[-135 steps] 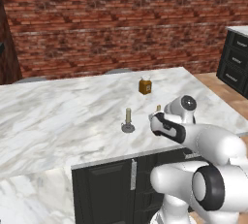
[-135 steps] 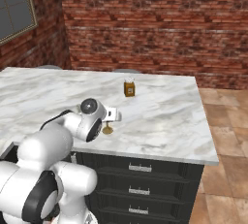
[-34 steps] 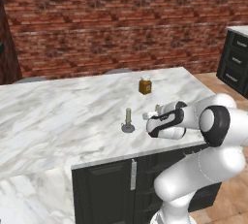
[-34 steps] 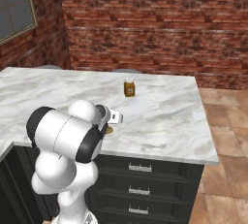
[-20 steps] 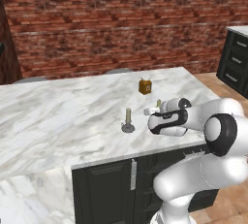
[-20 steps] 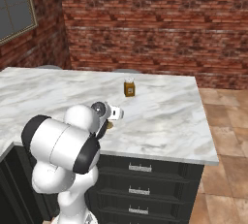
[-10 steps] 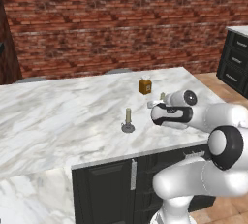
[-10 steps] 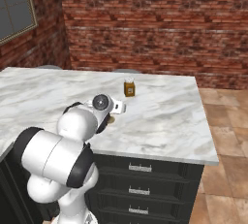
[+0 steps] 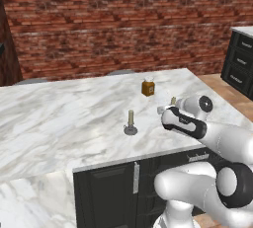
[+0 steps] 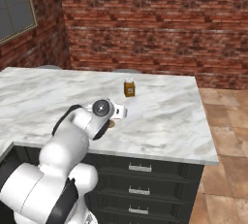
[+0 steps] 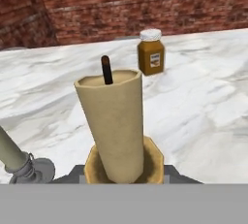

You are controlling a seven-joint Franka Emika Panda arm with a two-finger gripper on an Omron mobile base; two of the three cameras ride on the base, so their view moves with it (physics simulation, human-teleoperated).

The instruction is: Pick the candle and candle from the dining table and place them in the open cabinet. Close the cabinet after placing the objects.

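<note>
A cream candle (image 11: pixel 115 121) in a brass-gold holder (image 11: pixel 151 162) stands close up in the hand view, with dark jaw edges on either side of the holder. My gripper (image 9: pixel 165 109) is shut on it just above the dining table (image 9: pixel 59 118); its tip (image 9: pixel 173 101) pokes up beside the hand. The other candle (image 9: pixel 130 123), on a grey-silver holder, stands on the marble to the gripper's left, also seen as a grey-based candle (image 11: pixel 19 160). From the right base view the gripper (image 10: pixel 119 113) hovers over the table's near part. The cabinet is out of view.
A small amber-orange jar with a white lid stands behind the gripper, also seen as the jar (image 10: pixel 129 88) and the jar (image 11: pixel 150 52). A brick wall (image 9: pixel 123 29) runs behind the table. Dark drawers (image 10: pixel 140 179) line the table's front, and tiled floor (image 10: pixel 227 136) lies to the right.
The hand has shifted right and a little farther back over the table, carrying the brass-held candle with it. The grey-held candle and the jar have not moved.
</note>
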